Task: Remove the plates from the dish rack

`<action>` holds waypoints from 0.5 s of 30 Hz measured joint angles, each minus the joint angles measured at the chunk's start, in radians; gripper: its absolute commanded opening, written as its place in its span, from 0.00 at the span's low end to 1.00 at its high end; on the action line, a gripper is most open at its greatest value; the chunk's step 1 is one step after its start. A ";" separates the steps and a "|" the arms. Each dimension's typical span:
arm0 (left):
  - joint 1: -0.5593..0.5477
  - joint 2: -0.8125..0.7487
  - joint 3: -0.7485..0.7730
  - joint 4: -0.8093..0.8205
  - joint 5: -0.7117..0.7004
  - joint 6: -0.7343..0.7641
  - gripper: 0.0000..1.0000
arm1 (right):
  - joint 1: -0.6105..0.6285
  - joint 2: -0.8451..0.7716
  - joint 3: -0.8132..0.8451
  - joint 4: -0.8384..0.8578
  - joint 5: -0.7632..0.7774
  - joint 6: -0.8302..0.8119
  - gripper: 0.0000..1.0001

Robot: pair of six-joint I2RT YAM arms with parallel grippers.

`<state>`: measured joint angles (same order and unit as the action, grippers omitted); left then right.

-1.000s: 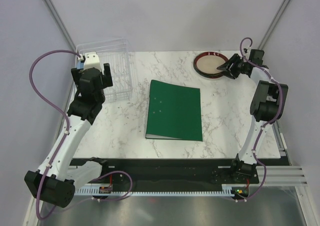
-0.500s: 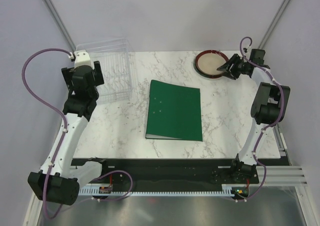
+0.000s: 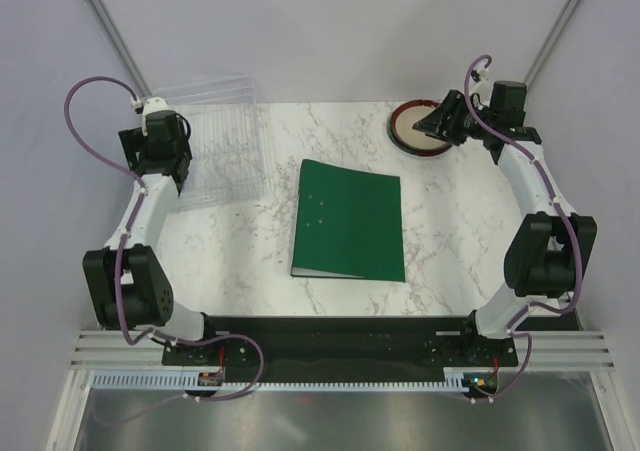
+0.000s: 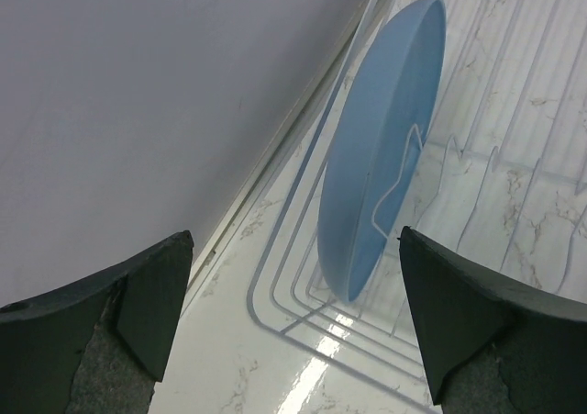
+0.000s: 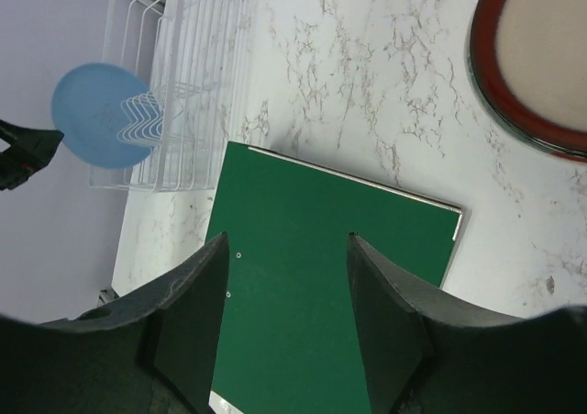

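A light blue plate (image 4: 385,148) stands on edge in the clear dish rack (image 4: 514,175), at its left end. My left gripper (image 4: 295,234) is open wide just short of that plate, one finger to each side of its lower edge, not touching it. From above, this gripper (image 3: 160,151) sits at the left end of the rack (image 3: 225,141). A brown-rimmed plate with a cream centre (image 3: 408,128) lies on the table at the back right. My right gripper (image 3: 437,121) hovers over it, open and empty. In the right wrist view its jaws (image 5: 286,238) frame only the binder.
A green binder (image 3: 348,219) lies flat in the middle of the marble table (image 3: 450,231). The grey side wall (image 4: 138,93) runs close along the rack's left end. The right wrist view also shows the blue plate (image 5: 101,116) in the rack (image 5: 206,56).
The left arm has swung back and left, bringing its gripper to the rack's left end. The right gripper has lifted off the brown-rimmed plate, opened slightly, and its arm has bent more.
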<state>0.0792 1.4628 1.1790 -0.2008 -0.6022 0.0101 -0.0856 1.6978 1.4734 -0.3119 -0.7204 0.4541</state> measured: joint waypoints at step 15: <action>0.011 0.249 0.171 0.062 -0.031 0.023 0.84 | -0.003 -0.031 -0.055 -0.011 -0.002 -0.025 0.61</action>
<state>0.0906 1.7123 1.3495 -0.1390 -0.6334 0.0326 -0.0887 1.6672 1.4181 -0.3225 -0.7227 0.4290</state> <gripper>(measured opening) 0.898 0.619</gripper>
